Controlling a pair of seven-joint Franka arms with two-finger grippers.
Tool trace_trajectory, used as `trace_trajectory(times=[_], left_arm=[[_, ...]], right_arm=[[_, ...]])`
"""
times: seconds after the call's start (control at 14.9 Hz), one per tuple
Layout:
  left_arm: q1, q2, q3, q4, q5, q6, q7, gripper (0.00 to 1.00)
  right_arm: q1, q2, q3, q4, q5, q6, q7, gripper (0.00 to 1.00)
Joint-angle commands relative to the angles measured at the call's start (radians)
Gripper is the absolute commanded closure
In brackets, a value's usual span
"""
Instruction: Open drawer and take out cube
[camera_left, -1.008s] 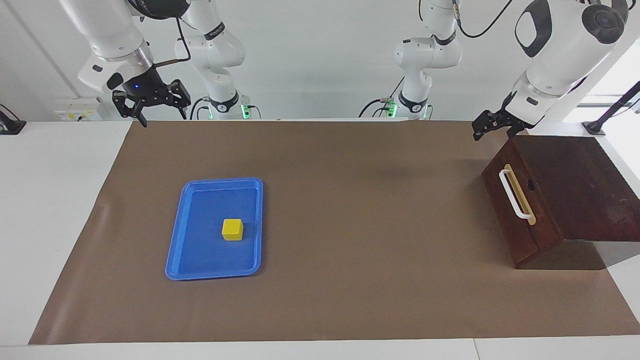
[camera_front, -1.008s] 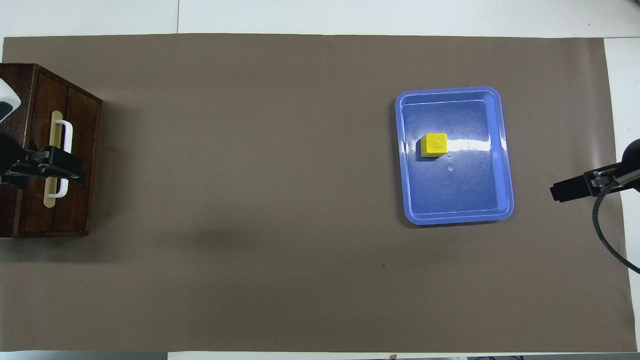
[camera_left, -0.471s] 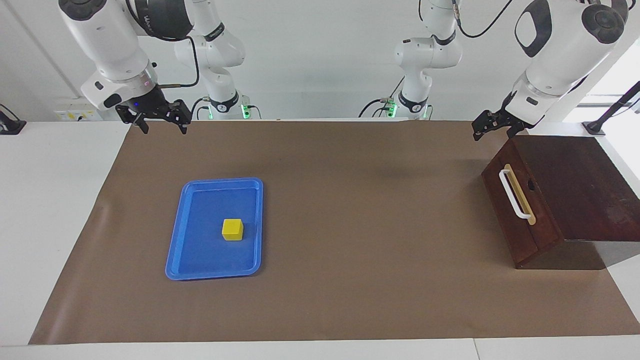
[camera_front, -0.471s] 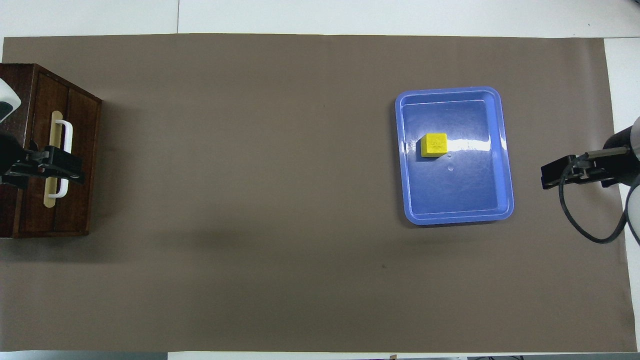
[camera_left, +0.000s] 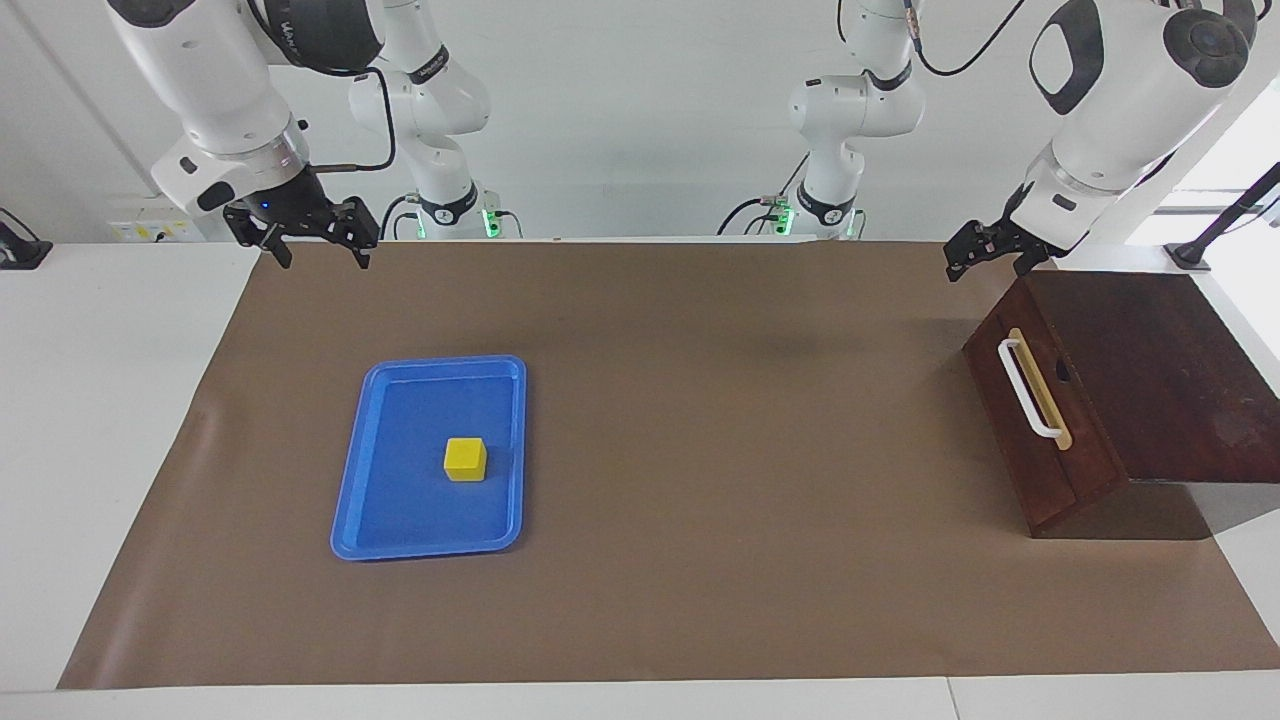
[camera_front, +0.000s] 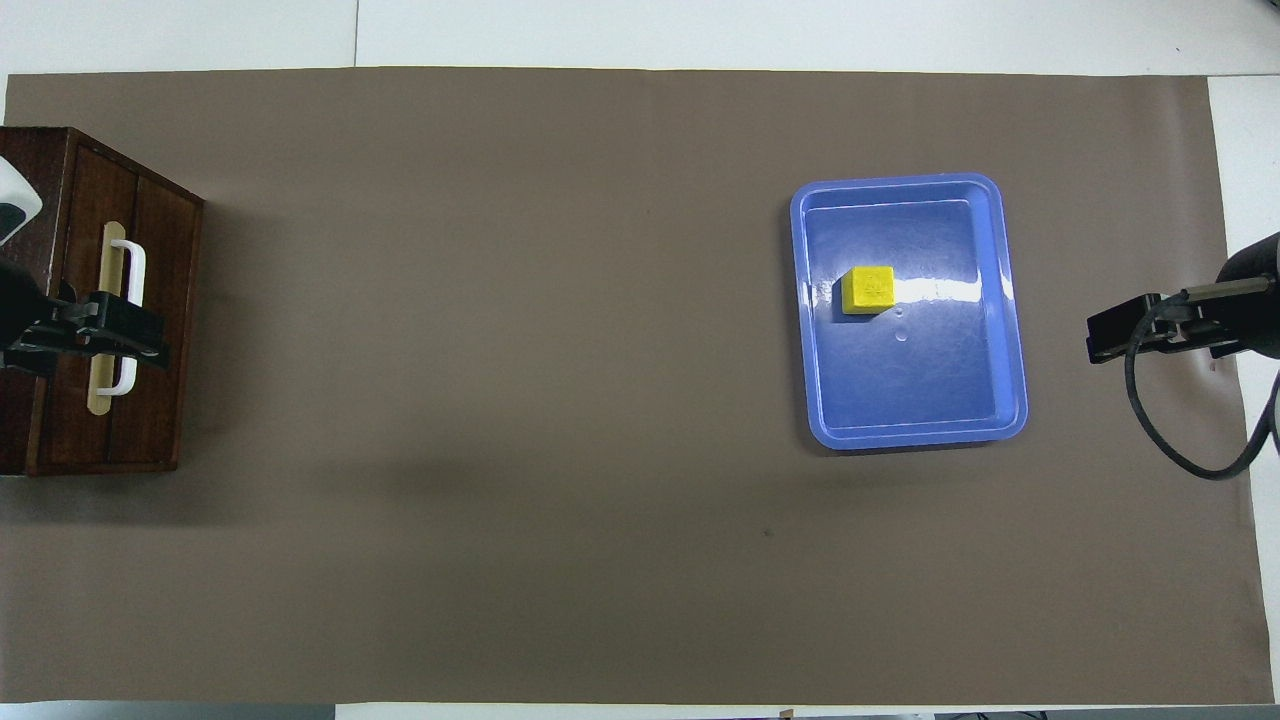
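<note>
The drawer is shut in a dark wooden cabinet at the left arm's end of the table. Its white bar handle faces the middle of the table. The yellow cube sits in a flat blue tray toward the right arm's end. My left gripper hangs open in the air over the cabinet's front edge, clear of the handle. From overhead the left gripper covers part of the handle. My right gripper is open and raised over the mat's edge, apart from the tray and the cube.
A brown mat covers most of the white table. The cabinet's top is flat and level. The right gripper's black cable loops beside the tray.
The right gripper has dropped a little and turned over the mat's edge beside the tray. The left arm, drawer, tray and cube have not moved.
</note>
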Motion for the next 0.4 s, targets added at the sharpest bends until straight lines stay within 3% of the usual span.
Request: trace_trajectory(times=[0.0, 0.34], left_arm=[[0.000, -0.005, 0.003, 0.004, -0.011, 0.008, 0.002, 0.00], [0.000, -0.005, 0.003, 0.004, -0.011, 0.008, 0.002, 0.00]], right_arm=[[-0.014, 0.012, 0.008, 0.021, -0.004, -0.021, -0.047, 0.00], [-0.014, 0.009, 0.008, 0.017, -0.004, -0.021, -0.048, 0.00]])
